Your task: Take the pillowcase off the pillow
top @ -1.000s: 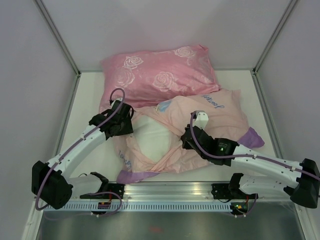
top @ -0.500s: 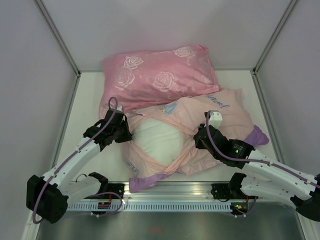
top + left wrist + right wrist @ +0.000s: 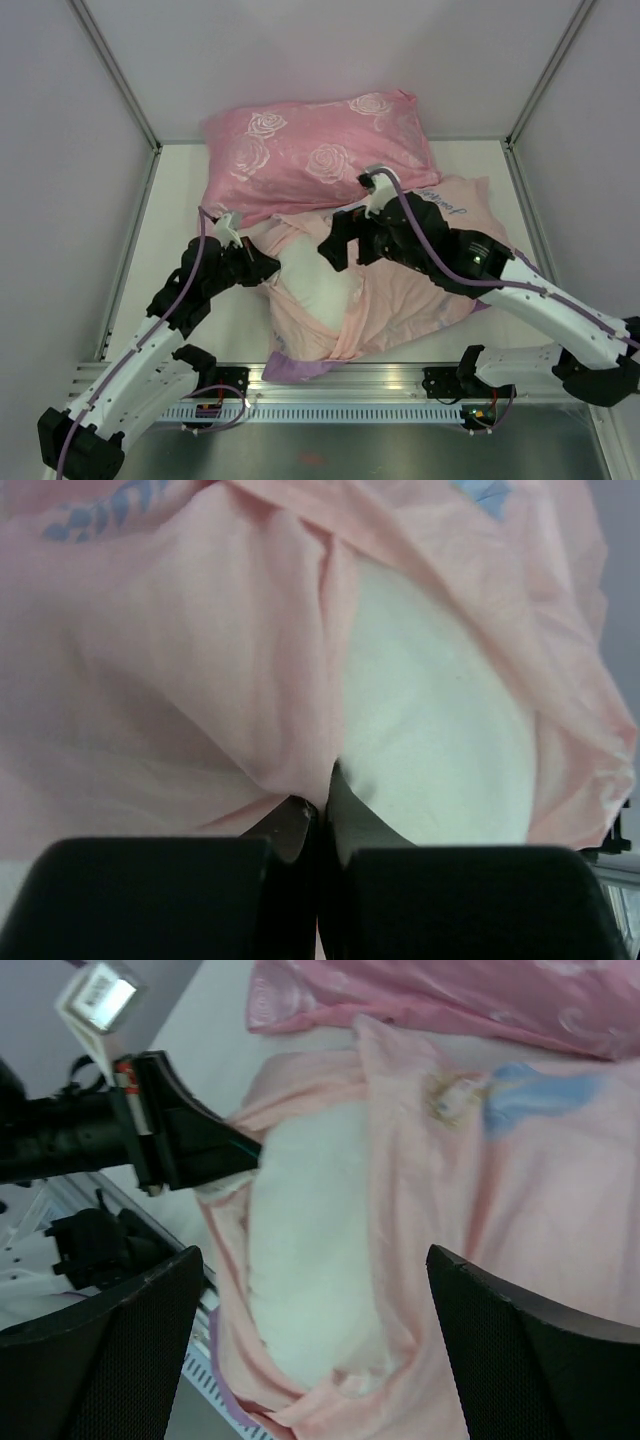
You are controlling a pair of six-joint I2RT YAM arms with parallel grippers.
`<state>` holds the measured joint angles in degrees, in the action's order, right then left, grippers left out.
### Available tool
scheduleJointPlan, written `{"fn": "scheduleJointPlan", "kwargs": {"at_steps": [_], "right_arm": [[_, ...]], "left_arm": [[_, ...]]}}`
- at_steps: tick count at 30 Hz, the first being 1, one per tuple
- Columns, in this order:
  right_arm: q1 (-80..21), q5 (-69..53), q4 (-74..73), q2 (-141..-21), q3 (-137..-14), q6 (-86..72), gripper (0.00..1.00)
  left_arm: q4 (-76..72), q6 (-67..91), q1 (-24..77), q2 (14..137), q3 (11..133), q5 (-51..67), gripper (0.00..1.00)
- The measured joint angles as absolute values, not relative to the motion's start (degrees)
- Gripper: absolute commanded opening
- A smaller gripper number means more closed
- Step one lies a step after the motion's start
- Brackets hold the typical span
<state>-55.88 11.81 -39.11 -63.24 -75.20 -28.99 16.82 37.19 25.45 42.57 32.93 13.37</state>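
Note:
The pillowcase (image 3: 410, 290) lies inside out, pale pink with a purple edge, bunched round the pillow. The plain white pillow (image 3: 312, 285) bulges out of its open left side. My left gripper (image 3: 262, 268) is shut on the pillowcase's left edge. In the left wrist view the fingers (image 3: 300, 825) pinch the pink pillowcase (image 3: 180, 680) right beside the white pillow (image 3: 430, 750). My right gripper (image 3: 338, 248) hovers over the pillow, open and holding nothing. The right wrist view shows the pillow (image 3: 310, 1260) between its wide-apart fingers (image 3: 110, 1350), with the pillowcase (image 3: 480, 1210) and the left gripper (image 3: 245, 1147) beyond.
A pink rose-patterned pillow (image 3: 320, 150) lies at the back, touching the pillowcase's far edge. White walls close in the table (image 3: 175, 200) on both sides. The metal rail (image 3: 340, 380) with the arm bases runs along the near edge.
My left gripper closed on the pillowcase edge and rose a little. My right gripper let go of the fabric, opened wide and swung up and left over the pillow.

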Motion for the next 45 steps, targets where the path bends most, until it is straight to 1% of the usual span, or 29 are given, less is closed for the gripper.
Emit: {"fn": "scheduleJointPlan", "kwargs": {"at_steps": [4, 7, 13, 18, 23, 30, 31, 32, 33, 34, 35, 36, 41, 45], "right_arm": [[-62.08, 10.33, -37.71, -75.20, -87.55, -27.29, 0.98], [-65.69, 10.33, -36.82, -83.13, -91.48, -26.87, 0.98], [-66.89, 11.46, -37.45, -92.84, -90.24, -26.94, 0.98], [-66.67, 14.98, -37.71, -95.02, -86.85, -27.31, 0.98], [-66.46, 19.99, -37.89, -96.71, -86.74, -27.18, 0.98], [-66.43, 24.08, -36.49, -103.02, -86.80, -26.30, 0.97], [-66.43, 24.86, -35.97, -103.94, -86.80, -26.28, 0.91], [-66.46, 25.65, -35.42, -104.51, -86.80, -26.26, 0.81], [-66.48, 26.57, -34.70, -105.12, -86.70, -26.26, 0.54], [-66.48, 27.53, -33.98, -105.65, -86.48, -26.22, 0.38], [-66.48, 28.64, -33.21, -106.04, -86.04, -26.68, 0.07], [-66.41, 29.36, -32.49, -106.24, -85.49, -26.70, 0.00], [-65.98, 31.62, -27.14, -105.14, -80.71, -29.43, 0.00], [-65.95, 30.94, -23.64, -99.09, -74.59, -31.62, 0.00]], "left_arm": [[13.39, 37.87, 25.47, 41.32, 32.91, 15.64, 0.02], [13.23, 38.00, 25.47, 42.00, 32.93, 15.77, 0.02], [17.21, 38.44, 25.47, 42.50, 33.61, 12.43, 0.02], [21.82, 39.51, 25.50, 42.63, 34.39, 8.45, 0.02], [24.01, 40.10, 25.50, 42.59, 34.39, 6.94, 0.02], [28.23, 41.15, 25.50, 44.03, 35.66, 3.20, 0.02], [28.93, 41.47, 25.50, 44.56, 35.99, 2.63, 0.02], [29.39, 41.78, 25.50, 44.93, 36.14, 1.96, 0.02], [30.06, 42.06, 25.50, 45.21, 36.29, 1.41, 0.02], [30.61, 42.37, 25.50, 45.41, 36.34, 0.89, 0.02], [31.18, 42.59, 25.50, 45.50, 36.42, 0.32, 0.02], [31.66, 42.74, 25.50, 45.50, 36.49, -0.08, 0.02], [34.11, 43.59, 25.52, 45.56, 38.17, -3.55, 0.02], [36.23, 44.42, 25.52, 47.62, 41.71, -8.45, 0.02]]}}
